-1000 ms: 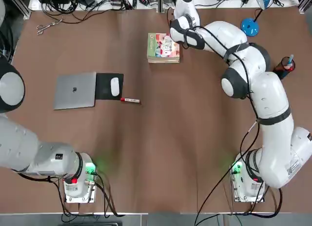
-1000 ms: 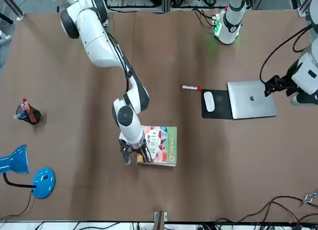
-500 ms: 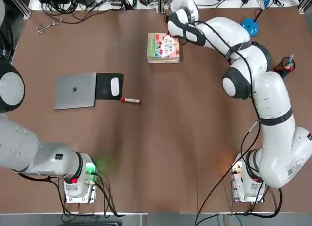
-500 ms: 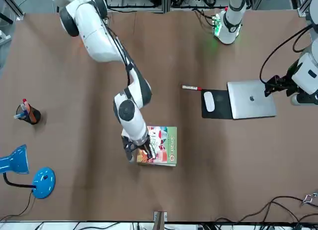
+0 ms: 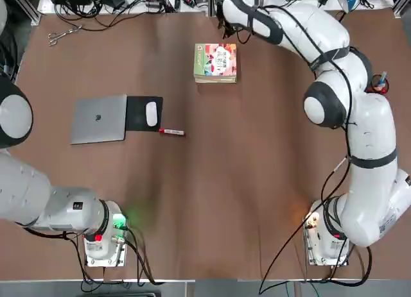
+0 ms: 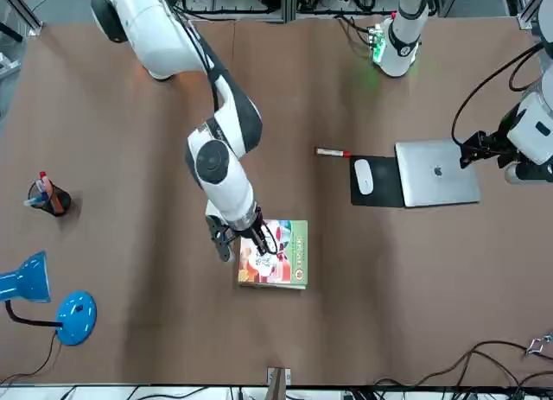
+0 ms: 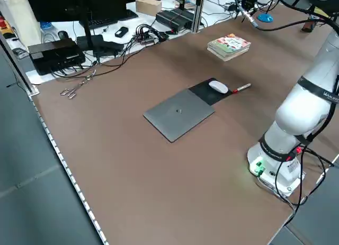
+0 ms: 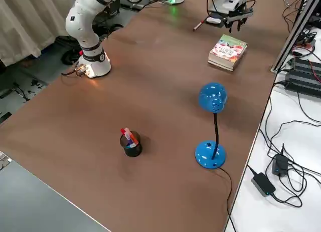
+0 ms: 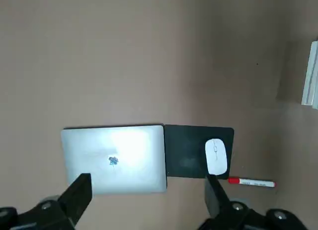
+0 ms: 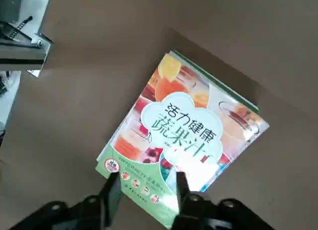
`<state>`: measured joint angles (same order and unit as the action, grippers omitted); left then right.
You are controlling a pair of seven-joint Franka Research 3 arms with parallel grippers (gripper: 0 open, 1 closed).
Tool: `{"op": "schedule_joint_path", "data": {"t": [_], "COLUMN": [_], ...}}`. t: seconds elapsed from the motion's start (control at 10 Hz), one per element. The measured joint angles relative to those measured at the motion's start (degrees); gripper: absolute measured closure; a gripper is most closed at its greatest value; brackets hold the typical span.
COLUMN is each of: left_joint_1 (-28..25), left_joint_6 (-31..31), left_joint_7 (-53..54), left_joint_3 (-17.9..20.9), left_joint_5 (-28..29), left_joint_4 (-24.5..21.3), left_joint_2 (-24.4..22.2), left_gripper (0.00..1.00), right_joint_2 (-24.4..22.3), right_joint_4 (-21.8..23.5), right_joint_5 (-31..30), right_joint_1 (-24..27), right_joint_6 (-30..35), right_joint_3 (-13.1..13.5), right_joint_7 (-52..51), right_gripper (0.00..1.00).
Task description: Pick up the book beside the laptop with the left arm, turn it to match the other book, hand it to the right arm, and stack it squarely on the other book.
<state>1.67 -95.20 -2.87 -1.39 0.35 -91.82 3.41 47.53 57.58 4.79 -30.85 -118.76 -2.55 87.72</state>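
Stacking looks done: surface (image 5: 257, 169) carries laptop (image 5: 98, 119) near its left edge, left tool (image 9: 149, 200) wide above it, and book (image 5: 216, 61) atop other book (image 7: 225, 53) near the far edge. Right tool (image 10: 144, 195) hangs over it, fingers apart, empty; next, retract.

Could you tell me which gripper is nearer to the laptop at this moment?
Left. The left gripper hangs open above the laptop; the right gripper is across the table over the book.
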Motion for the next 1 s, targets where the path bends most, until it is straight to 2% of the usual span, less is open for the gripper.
{"op": "schedule_joint_path", "data": {"t": [0.2,0.3,0.6,0.8,1.0], "left_joint_1": [0.0,0.0,0.0,-0.1,-0.1], "left_joint_6": [0.0,0.0,0.0,0.0,0.0], "left_joint_7": [0.0,0.0,0.0,0.0,0.0], "left_joint_3": [0.0,0.0,0.0,0.0,0.0], "left_joint_5": [0.0,0.0,0.0,0.0,0.0], "left_joint_4": [0.0,0.0,0.0,0.0,0.0], "left_joint_2": [0.0,0.0,0.2,0.2,0.2], "left_gripper": [0.00,0.00,0.00,0.00,0.00], "right_joint_2": [-2.4,-3.8,-6.8,-9.2,-13.7], "right_joint_4": [0.1,0.2,0.7,0.7,0.7], "right_joint_5": [0.0,0.0,-0.2,-0.2,-0.3], "right_joint_1": [4.0,6.5,17.9,26.8,33.0], "right_joint_6": [0.5,2.0,12.0,15.8,21.0], "right_joint_3": [-0.5,-0.4,-0.3,-0.4,-0.4], "right_joint_7": [-10.1,-17.2,-42.7,-59.0,-71.7], "right_gripper": [0.09,0.01,0.01,0.01,0.01]}}
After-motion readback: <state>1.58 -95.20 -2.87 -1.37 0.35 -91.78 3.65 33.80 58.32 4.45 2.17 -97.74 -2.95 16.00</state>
